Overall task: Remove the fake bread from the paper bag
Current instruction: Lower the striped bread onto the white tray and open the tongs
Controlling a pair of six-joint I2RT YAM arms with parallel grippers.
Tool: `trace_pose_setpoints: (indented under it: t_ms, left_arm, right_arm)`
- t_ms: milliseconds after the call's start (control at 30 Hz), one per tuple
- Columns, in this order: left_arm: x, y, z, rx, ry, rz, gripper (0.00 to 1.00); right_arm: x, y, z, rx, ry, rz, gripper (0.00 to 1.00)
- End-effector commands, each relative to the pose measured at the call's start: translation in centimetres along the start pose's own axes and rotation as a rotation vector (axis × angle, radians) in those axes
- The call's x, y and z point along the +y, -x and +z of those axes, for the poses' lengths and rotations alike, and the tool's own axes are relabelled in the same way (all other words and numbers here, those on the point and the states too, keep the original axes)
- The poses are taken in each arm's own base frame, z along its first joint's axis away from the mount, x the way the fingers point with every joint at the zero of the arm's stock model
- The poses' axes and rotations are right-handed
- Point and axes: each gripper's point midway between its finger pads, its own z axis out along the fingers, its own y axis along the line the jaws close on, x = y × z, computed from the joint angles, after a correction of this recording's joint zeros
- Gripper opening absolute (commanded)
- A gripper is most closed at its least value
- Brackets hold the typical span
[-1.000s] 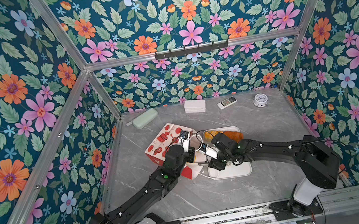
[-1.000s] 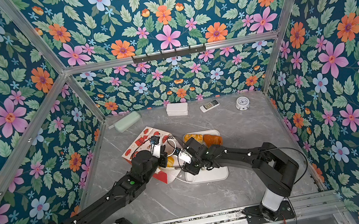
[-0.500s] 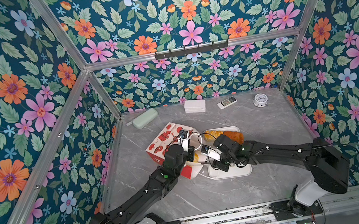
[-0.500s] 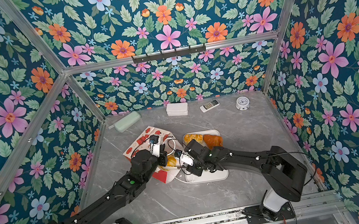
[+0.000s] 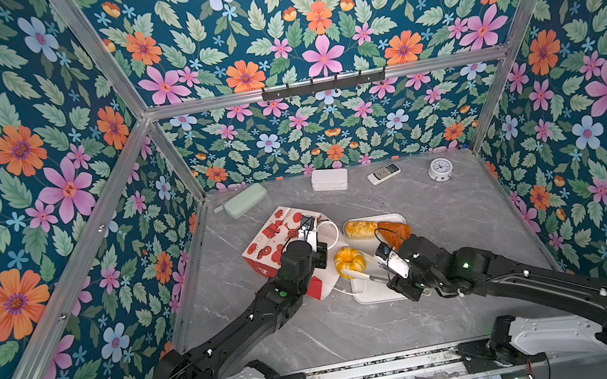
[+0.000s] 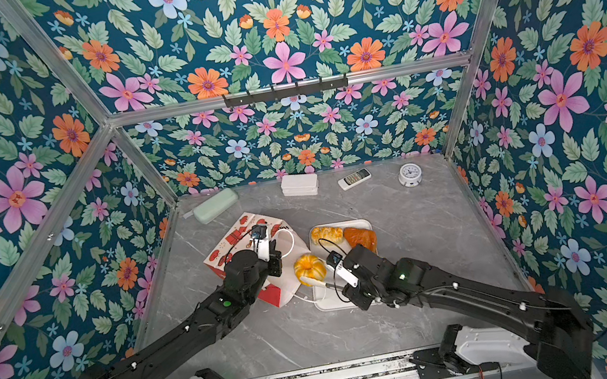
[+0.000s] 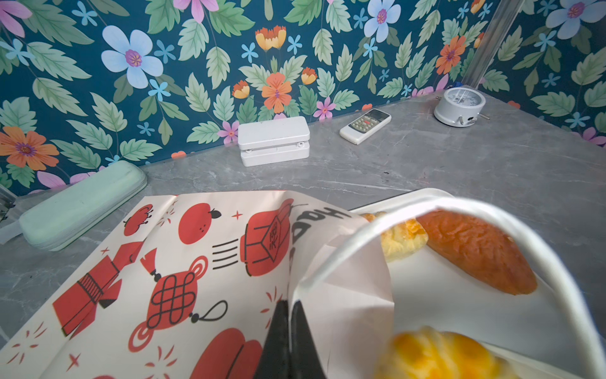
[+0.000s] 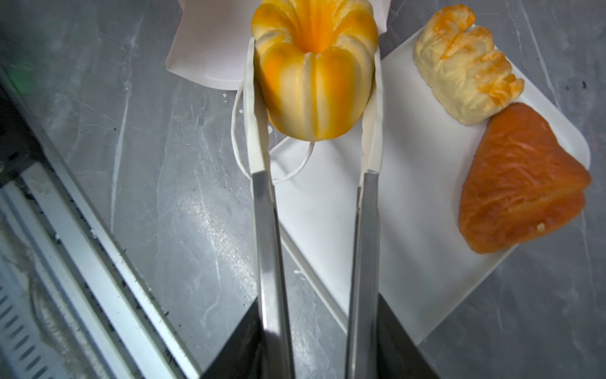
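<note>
The paper bag (image 5: 271,234) (image 6: 234,236) (image 7: 164,262), white with red prints, lies on its side. My left gripper (image 5: 311,231) (image 7: 288,315) is shut on the rim at its mouth. My right gripper (image 5: 386,275) (image 8: 316,321) is shut on metal tongs (image 8: 269,229). Their white tips clamp a piece of fake bread, the fluted bun (image 5: 349,260) (image 6: 309,267) (image 8: 314,72), just outside the bag mouth. On the white tray (image 5: 374,292) (image 8: 410,229) lie an oblong roll (image 5: 360,228) (image 8: 465,69) and a turnover (image 5: 395,231) (image 8: 521,183). The bag's inside is hidden.
Along the back wall stand a green case (image 5: 245,200), a white box (image 5: 329,179), a remote (image 5: 383,174) and a small clock (image 5: 439,168). The bag's white cord handle (image 8: 236,131) trails under the tongs onto the tray's edge.
The right arm has drawn back from the bag mouth, and the tongs have closed on the fluted bun, which now shows outside the bag. The left gripper has kept its hold.
</note>
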Motion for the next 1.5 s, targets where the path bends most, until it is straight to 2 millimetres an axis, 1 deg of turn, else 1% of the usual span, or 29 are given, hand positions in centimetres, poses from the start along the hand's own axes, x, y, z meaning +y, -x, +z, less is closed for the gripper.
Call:
trace_pose_setpoints:
  t_ms: [0,67,100,200,300,533,667,833,967,1100,1200,1333,1467]
  left_arm:
    - [0.7,1.4,0.0,-0.044,0.04,-0.023,0.01]
    - [1.1,1.6,-0.1,-0.052,0.055,-0.03,0.01]
    - [1.1,1.6,-0.1,-0.054,0.058,-0.032,0.01]
    - [1.4,1.8,-0.3,-0.066,0.065,-0.036,0.01]
    - [1.5,1.9,-0.7,-0.076,0.067,-0.04,0.01]
    - [2.0,2.4,-2.0,-0.112,0.063,-0.048,0.02]
    - [1.9,2.4,-2.2,-0.116,0.053,-0.048,0.02]
    - [1.7,2.1,-2.2,-0.114,0.038,-0.049,0.02]
    - [1.5,2.0,-2.1,-0.113,0.029,-0.05,0.02]
    - [1.4,1.8,-1.9,-0.108,0.026,-0.051,0.02]
    - [1.3,1.7,-1.8,-0.104,0.025,-0.047,0.02]
    - [1.4,1.6,-1.8,-0.104,0.03,-0.045,0.02]
    - [1.4,1.7,-1.8,-0.102,0.028,-0.044,0.02]
  right_arm:
    - [-0.9,-0.8,-2.2,-0.033,-0.042,0.14,0.42]
    - [-1.8,-1.4,-3.2,-0.046,-0.089,0.176,0.42]
    - [-2.0,-1.7,-3.4,-0.041,-0.102,0.18,0.42]
    - [-2.7,-2.0,-3.0,-0.018,-0.144,0.195,0.42]
    - [-3.1,-2.0,-1.8,0.006,-0.176,0.2,0.42]
    - [-3.5,-1.4,2.1,0.04,-0.201,0.202,0.42]
    - [-3.5,-0.8,3.4,0.014,-0.186,0.204,0.42]
    - [-4.4,-1.7,4.9,0.043,-0.182,0.237,0.42]
    - [-4.4,-2.4,5.8,0.072,-0.17,0.256,0.48]
    - [-4.4,-2.5,5.8,0.08,-0.169,0.272,0.56]
    - [-4.2,-2.3,5.5,0.068,-0.159,0.281,0.6]
    - [-4.1,-2.1,4.9,0.049,-0.15,0.292,0.61]
    - [-4.1,-1.1,3.4,-0.025,-0.146,0.295,0.61]
